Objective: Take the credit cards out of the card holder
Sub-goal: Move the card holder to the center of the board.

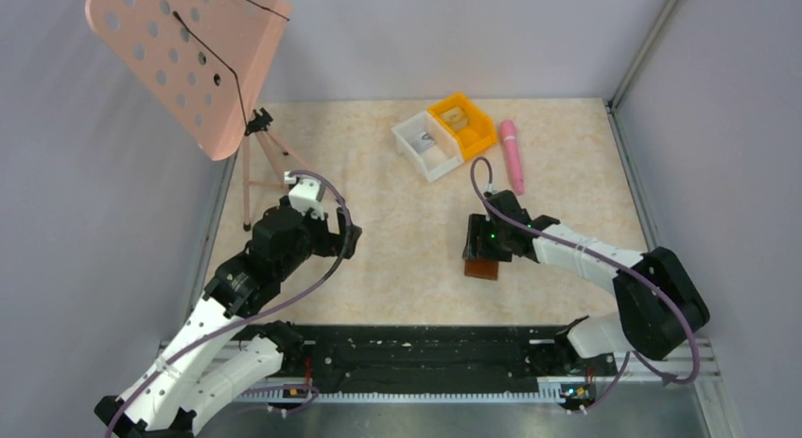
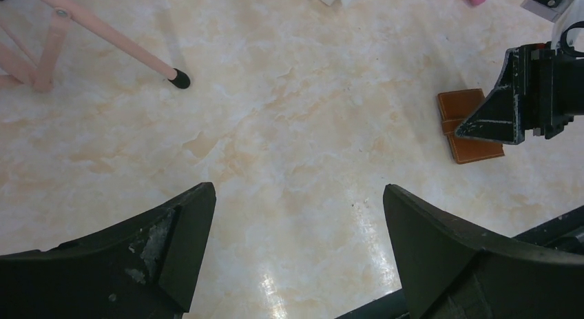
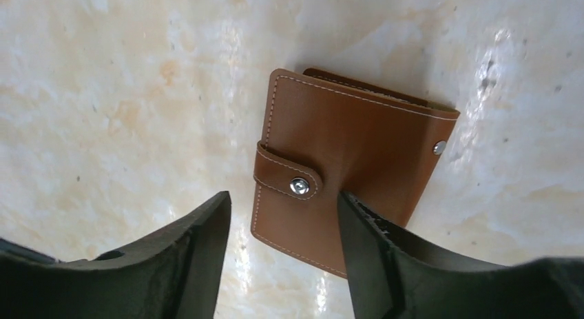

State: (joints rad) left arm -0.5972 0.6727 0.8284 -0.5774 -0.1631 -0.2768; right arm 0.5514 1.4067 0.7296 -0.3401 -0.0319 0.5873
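Note:
The card holder [image 1: 480, 266] [image 3: 351, 153] is a brown leather wallet lying flat and folded shut on the marble-look table, its clasp tab [image 3: 289, 173] snapped. The credit cards are hidden inside it. My right gripper [image 1: 487, 239] [image 3: 283, 195] hovers just over the wallet, open. One finger is above the bare table at the wallet's left edge and the other is above the leather; they grip nothing. My left gripper [image 1: 342, 237] [image 2: 297, 188] is wide open over bare table to the left. Its camera sees the wallet [image 2: 472, 126] and the right gripper's fingers [image 2: 492, 119].
A white bin [image 1: 426, 145] and an orange bin [image 1: 462, 124] sit at the back, with a pink pen [image 1: 512, 154] to their right. A pink perforated panel [image 1: 189, 60] on a tripod [image 1: 260, 164] stands at the back left. Grey walls enclose the table.

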